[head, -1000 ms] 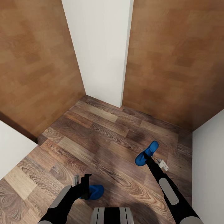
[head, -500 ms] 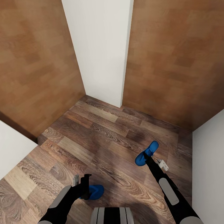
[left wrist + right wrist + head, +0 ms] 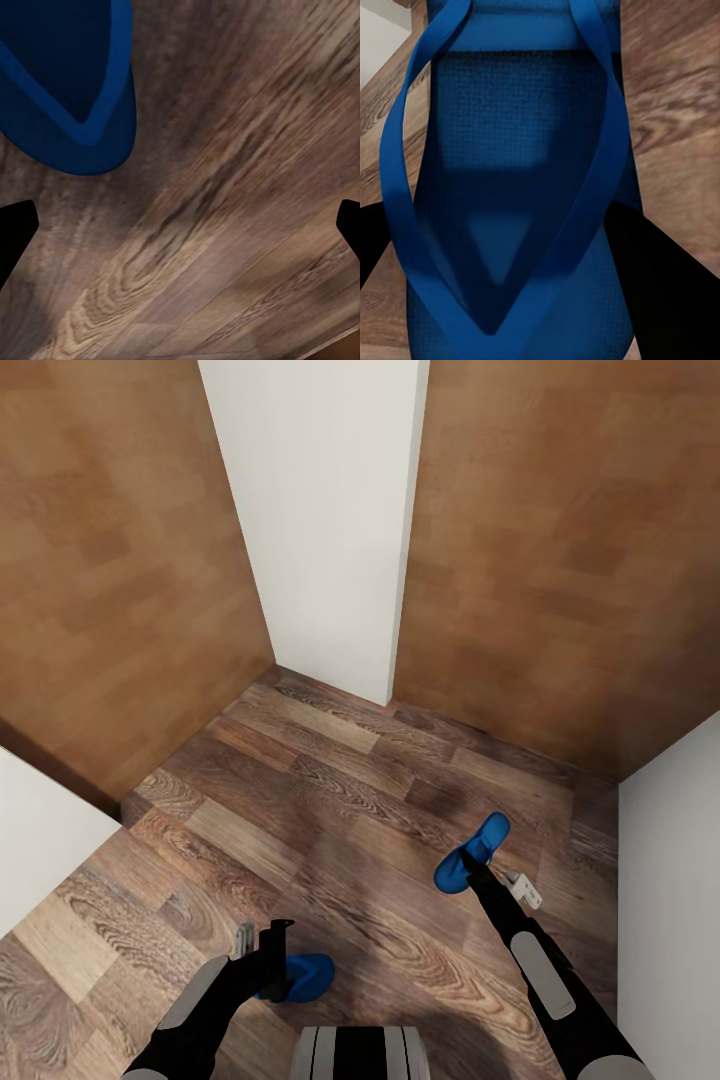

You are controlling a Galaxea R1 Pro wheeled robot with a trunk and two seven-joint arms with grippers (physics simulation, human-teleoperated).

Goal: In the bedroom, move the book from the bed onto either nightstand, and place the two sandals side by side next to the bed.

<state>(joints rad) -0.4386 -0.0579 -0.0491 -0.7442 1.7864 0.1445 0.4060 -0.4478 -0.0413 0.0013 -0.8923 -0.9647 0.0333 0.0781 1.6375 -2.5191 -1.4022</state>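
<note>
**Right arm's sandal off the floor, left arm's on it, facing a wall corner**

Head view, left to right: white block (image 3: pixel 40 840) at the left edge, then a brown wood-panel wall (image 3: pixel 110 560), a white wall section (image 3: pixel 325 510) running down to the wood-plank floor (image 3: pixel 330 810), another brown panel wall (image 3: pixel 570 560), and a white wall (image 3: pixel 670 900) at the right edge.

Left gripper (image 3: pixel 275 960) was low near the robot's trunk (image 3: pixel 355 1052), with one blue sandal (image 3: pixel 305 975) right at its fingers. Left wrist view showed the fingers (image 3: pixel 16 232) spread wide at the frame edges with plank floor between them, and the sandal's rounded end (image 3: pixel 67 90) off to one side, not between the fingertips. It was not gripped.

Right gripper (image 3: pixel 470 870) was extended further forward, with the second sandal (image 3: pixel 470 852) at its tip, tilted and above the floor. Right wrist view had that sandal (image 3: pixel 517 210) straps-up between the dark fingers (image 3: pixel 660 285), which flanked it on both sides, closed onto it.

Sandals were well apart, each at its own arm.
</note>
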